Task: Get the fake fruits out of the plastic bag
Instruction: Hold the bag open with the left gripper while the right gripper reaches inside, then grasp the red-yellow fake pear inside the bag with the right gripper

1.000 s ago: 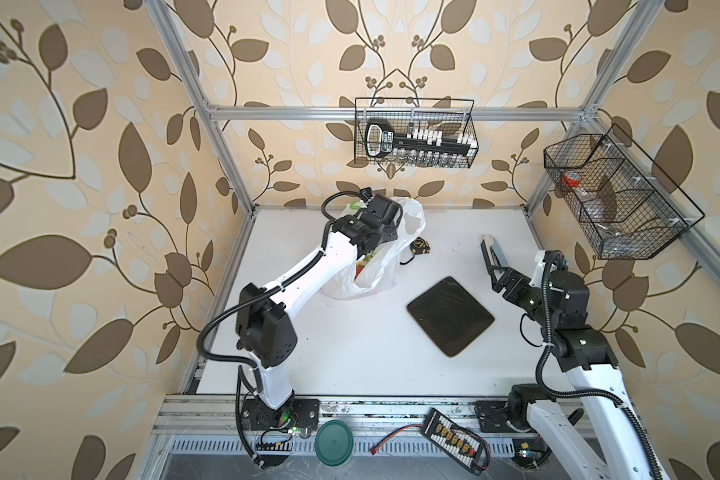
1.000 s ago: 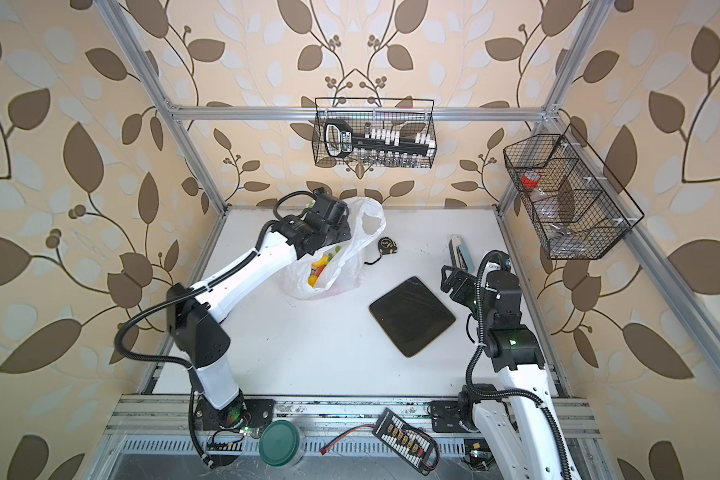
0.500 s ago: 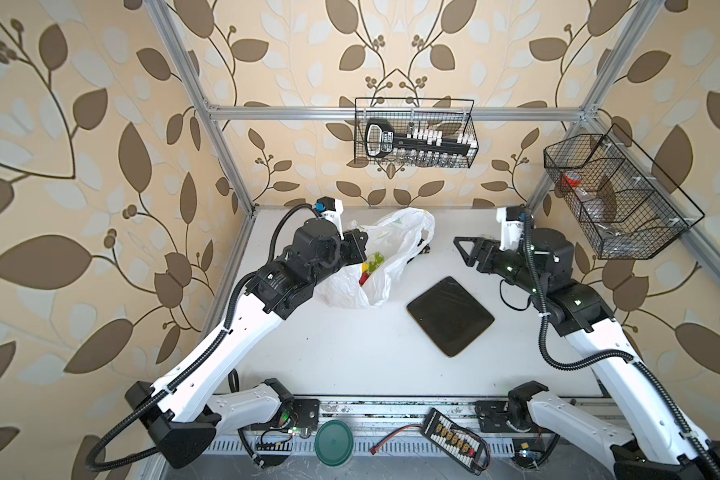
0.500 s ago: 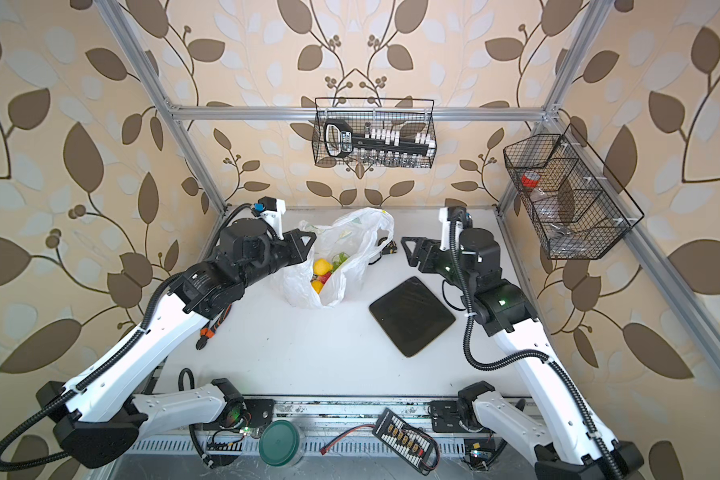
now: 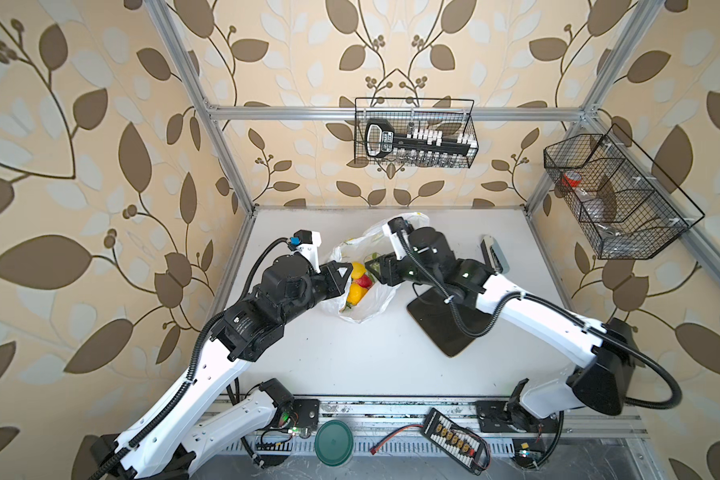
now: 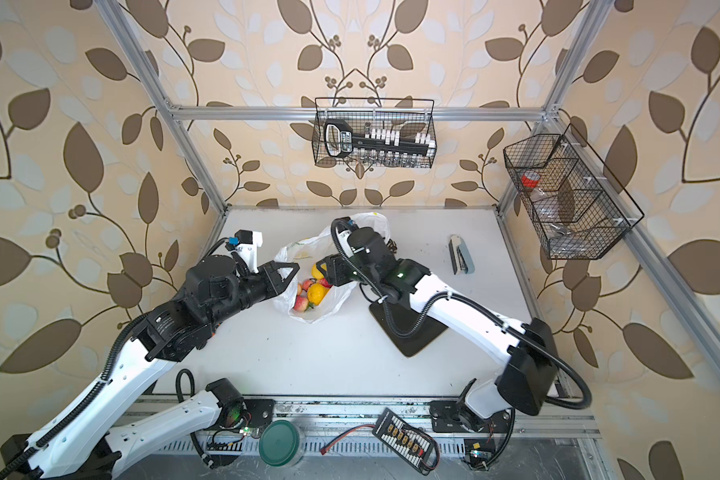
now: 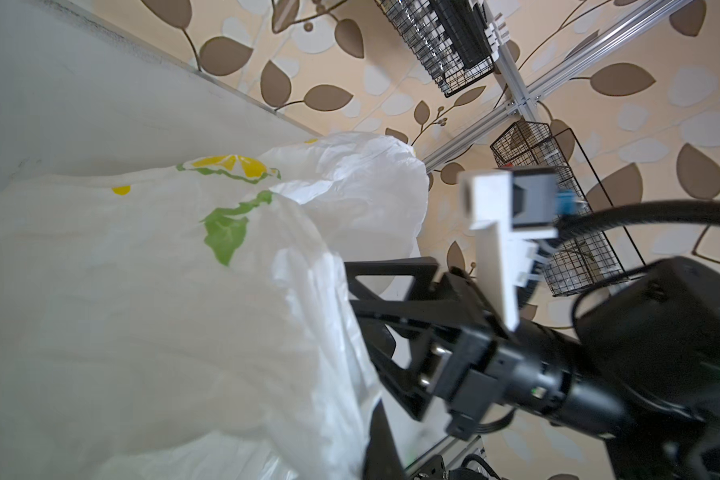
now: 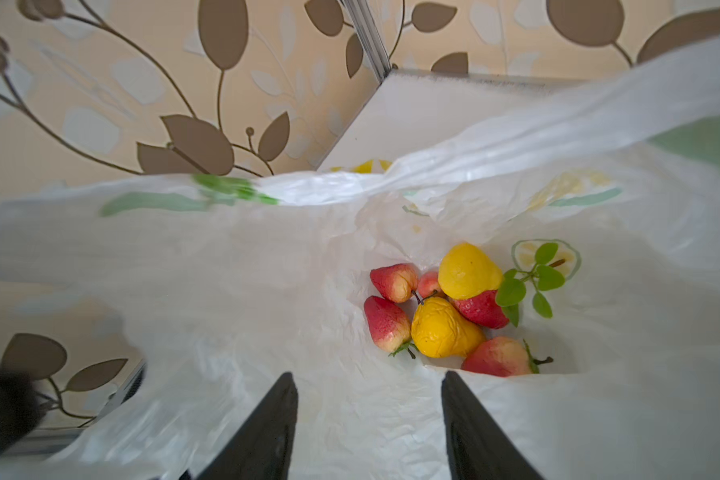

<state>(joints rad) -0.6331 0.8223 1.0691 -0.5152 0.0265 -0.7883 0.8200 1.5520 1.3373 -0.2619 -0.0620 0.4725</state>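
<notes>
On the bench (image 5: 350, 365) the plastic bag (image 5: 373, 305) sits in the back half, left of centre, mouth gaping upward. The left gripper (image 5: 347, 269) is at the bag's left rim with its jaws closed on the film, and the rim is lifted there. The right gripper (image 8: 366, 376) is at the opposite side of the mouth, pointing down into the bag. Its jaws stand apart with white film beneath them, and it grips nothing. The fake fruits (image 8: 445, 316) lie inside, heaped at the bag's bottom: two yellow pieces with several red ones touching them, and a green leaf sprig (image 8: 528, 286) just beside. In both top views the heap shows through the mouth, between the two grippers. A black pad (image 5: 437, 332) lies on the bench right of the bag. A small grey object (image 5: 491, 253) is near the right edge, well apart from the bag.
</notes>
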